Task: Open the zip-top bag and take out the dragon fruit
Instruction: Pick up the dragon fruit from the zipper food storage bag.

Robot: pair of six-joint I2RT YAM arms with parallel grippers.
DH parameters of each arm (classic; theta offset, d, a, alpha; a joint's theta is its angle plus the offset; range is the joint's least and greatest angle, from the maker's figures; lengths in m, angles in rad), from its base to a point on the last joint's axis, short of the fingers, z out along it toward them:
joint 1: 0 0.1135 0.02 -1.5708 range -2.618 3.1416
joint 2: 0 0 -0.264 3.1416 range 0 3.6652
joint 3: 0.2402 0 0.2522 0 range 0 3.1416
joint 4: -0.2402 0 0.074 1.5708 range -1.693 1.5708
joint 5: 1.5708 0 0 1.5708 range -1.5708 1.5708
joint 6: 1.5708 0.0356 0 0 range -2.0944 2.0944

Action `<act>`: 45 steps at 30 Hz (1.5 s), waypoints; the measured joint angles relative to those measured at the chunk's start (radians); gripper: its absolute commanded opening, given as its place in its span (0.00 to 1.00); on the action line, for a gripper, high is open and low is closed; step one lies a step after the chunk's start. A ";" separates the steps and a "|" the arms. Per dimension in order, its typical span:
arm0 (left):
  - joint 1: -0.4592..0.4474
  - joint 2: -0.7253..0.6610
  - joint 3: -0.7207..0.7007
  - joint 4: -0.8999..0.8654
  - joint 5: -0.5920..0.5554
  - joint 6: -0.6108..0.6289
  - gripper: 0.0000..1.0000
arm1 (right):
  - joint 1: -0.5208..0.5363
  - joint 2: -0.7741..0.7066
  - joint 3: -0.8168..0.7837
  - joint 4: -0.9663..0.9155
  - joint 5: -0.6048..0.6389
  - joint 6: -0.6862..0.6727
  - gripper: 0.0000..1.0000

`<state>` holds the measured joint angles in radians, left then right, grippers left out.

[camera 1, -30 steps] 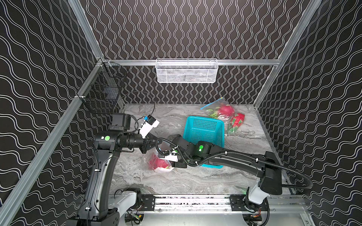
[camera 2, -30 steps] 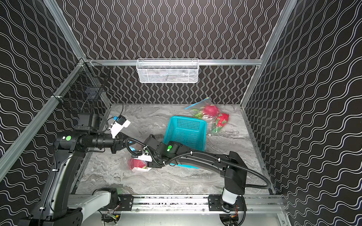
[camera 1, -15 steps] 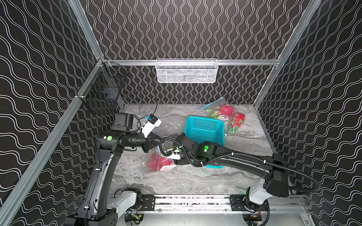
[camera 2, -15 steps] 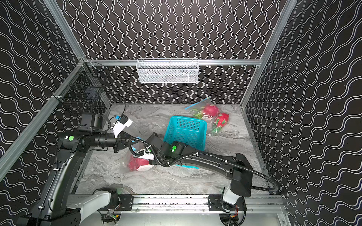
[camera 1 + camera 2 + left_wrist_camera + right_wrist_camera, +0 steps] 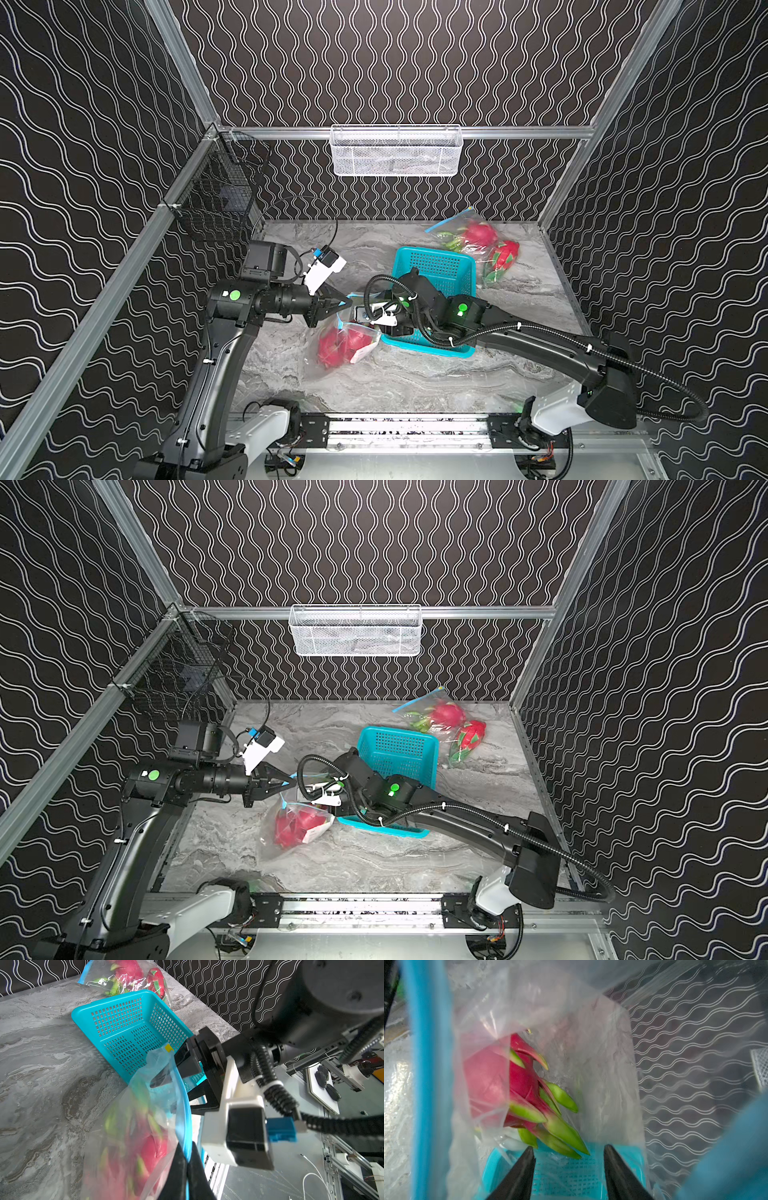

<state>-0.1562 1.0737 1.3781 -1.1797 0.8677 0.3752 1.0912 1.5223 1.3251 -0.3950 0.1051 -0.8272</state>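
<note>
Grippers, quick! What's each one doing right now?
Left gripper: shut on the zip-top bag, at its blue edge.
Right gripper: open inside the bag, holding nothing.

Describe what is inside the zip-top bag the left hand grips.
Pink dragon fruit with green-tipped scales; the open right hand reaches in. Folded plastic veils part of it.

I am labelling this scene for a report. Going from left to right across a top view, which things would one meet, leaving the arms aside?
Black wire cage → zip-top bag with the dragon fruit → teal basket → bagged dragon fruits at the back.
</note>
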 measured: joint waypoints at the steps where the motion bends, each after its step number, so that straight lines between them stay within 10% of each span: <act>1: 0.000 0.000 0.000 0.000 0.000 0.000 0.00 | 0.000 0.011 0.002 -0.004 -0.013 -0.003 0.55; 15: -0.010 0.020 0.014 -0.035 -0.003 0.021 0.00 | 0.026 0.188 0.063 -0.057 0.013 -0.075 0.62; 22: -0.011 0.022 0.024 -0.059 -0.007 0.035 0.00 | 0.004 0.223 0.070 -0.054 0.008 -0.068 0.20; 28: -0.011 0.024 0.032 -0.077 0.000 0.053 0.00 | -0.006 0.210 0.015 -0.001 -0.018 -0.023 0.02; 45: -0.020 0.027 -0.043 0.005 -0.019 0.069 0.00 | -0.012 -0.057 -0.148 0.185 -0.171 0.254 0.00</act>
<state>-0.1761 1.1004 1.3354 -1.1748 0.8486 0.4446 1.0790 1.4651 1.1767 -0.2100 -0.0662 -0.5732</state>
